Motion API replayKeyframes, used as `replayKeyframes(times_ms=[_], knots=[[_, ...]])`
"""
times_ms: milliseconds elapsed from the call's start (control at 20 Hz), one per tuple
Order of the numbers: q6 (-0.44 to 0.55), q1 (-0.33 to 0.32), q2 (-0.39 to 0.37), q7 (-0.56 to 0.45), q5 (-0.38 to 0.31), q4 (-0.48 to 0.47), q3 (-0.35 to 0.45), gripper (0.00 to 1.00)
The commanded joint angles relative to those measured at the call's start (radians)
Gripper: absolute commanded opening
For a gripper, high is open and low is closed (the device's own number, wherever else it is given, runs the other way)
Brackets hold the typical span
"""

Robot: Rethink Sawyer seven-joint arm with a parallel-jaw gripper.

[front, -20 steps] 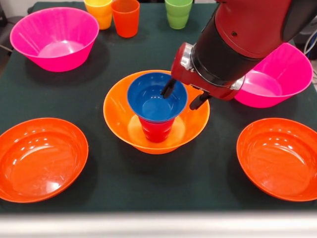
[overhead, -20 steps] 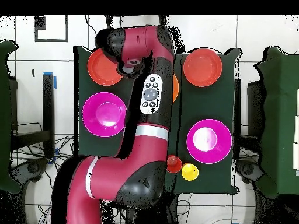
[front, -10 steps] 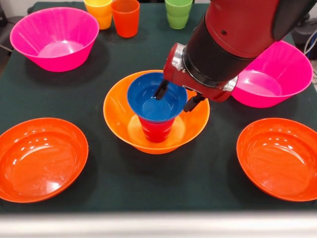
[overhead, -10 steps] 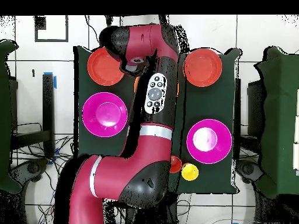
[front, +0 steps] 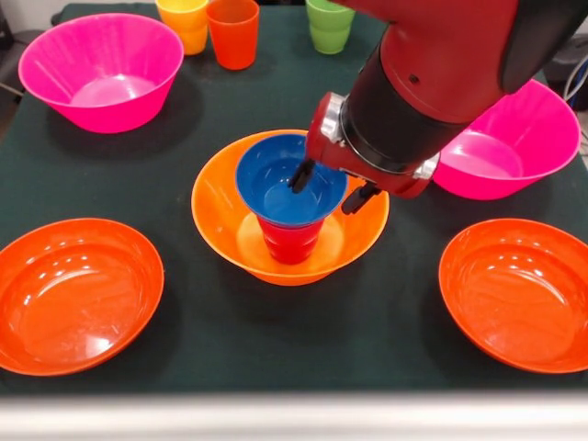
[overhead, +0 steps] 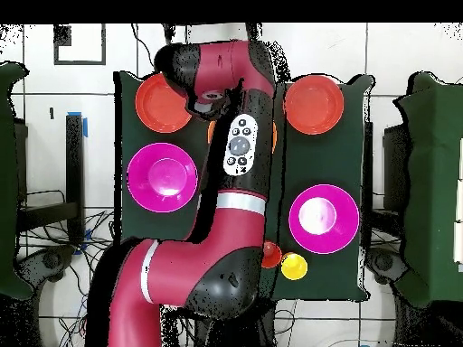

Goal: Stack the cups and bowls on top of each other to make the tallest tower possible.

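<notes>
Blue bowl [front: 287, 184] (glossy); red cup [front: 291, 241]

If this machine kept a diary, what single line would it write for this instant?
tool: open, astride blue bowl rim | tower: orange bowl, red cup, blue bowl | loose cups: yellow, orange, green

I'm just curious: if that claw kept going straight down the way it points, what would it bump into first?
Probably the blue bowl: the gripper straddles its rim, one finger inside, though depth is hard to judge.
</notes>
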Motion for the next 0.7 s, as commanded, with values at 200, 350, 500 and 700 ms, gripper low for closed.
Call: replayKeyframes(times_ms=[200,350,500,700], knots=[[0.004,-0.012,0.103,-0.086,0.024,-0.028,0.103,1.0],[-0.014,-0.008,0.09,-0.088,0.025,0.0,0.106,1.0],[-0.036,-0.005,0.074,-0.088,0.027,0.037,0.107,1.0],[-0.037,-0.003,0.054,-0.084,0.024,0.07,0.105,1.0]])
